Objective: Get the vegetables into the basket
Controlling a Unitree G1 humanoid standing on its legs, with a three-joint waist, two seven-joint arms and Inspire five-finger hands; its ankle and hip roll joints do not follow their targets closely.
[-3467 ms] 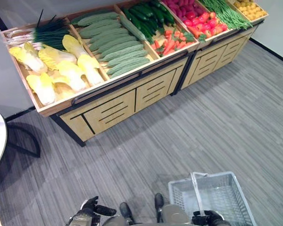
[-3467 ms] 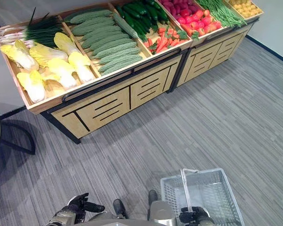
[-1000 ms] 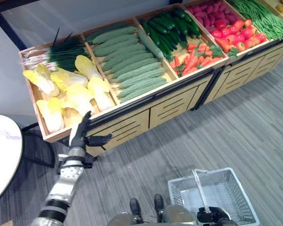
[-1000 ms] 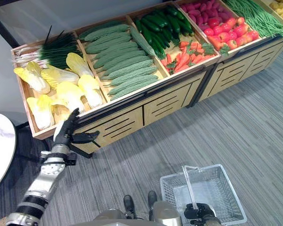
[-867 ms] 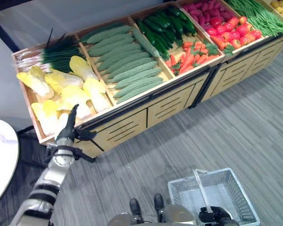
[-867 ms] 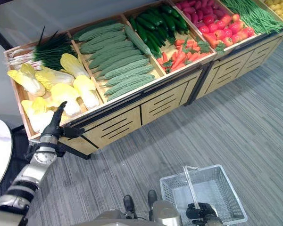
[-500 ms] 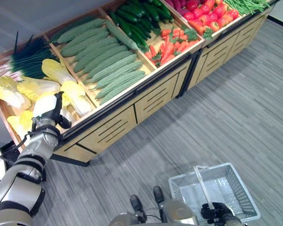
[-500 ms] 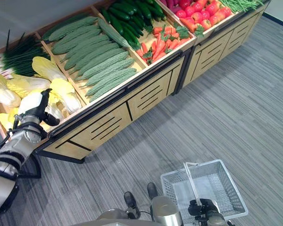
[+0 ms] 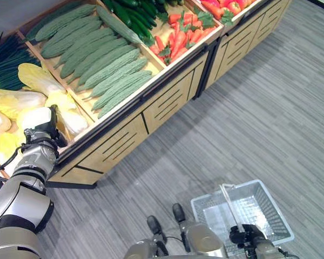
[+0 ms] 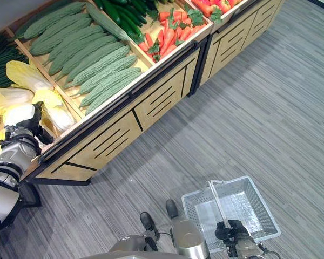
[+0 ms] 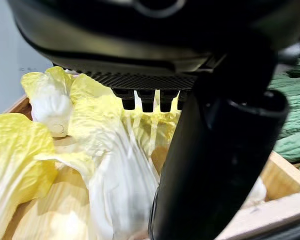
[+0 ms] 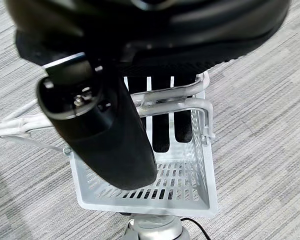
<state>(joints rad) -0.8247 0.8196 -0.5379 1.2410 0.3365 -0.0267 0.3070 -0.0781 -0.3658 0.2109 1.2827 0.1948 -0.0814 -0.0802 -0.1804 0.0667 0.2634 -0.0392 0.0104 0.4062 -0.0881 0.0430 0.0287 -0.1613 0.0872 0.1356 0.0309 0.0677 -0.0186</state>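
Two head views showed the left hand (image 9: 43, 132) reaching into the wooden stall (image 9: 167, 73) at the compartment of yellow cabbages (image 9: 35, 81), held open just above a pale cabbage head (image 9: 33, 116) there, with ridged green gourds (image 9: 105, 67) in the next compartment and carrots (image 9: 175, 43) beyond. Its wrist view added what they could not: the fingers (image 11: 147, 100) were over the leafy cabbage head while the thumb stood apart, not closed round it, so the hand was not gripping. The right hand (image 10: 230, 231) sat low, and its wrist view showed its fingers (image 12: 160, 132) hooked round the handle (image 12: 165, 106) of the pale grey plastic basket (image 10: 259, 213), which hung above the grey floor (image 9: 270, 118) with nothing inside.
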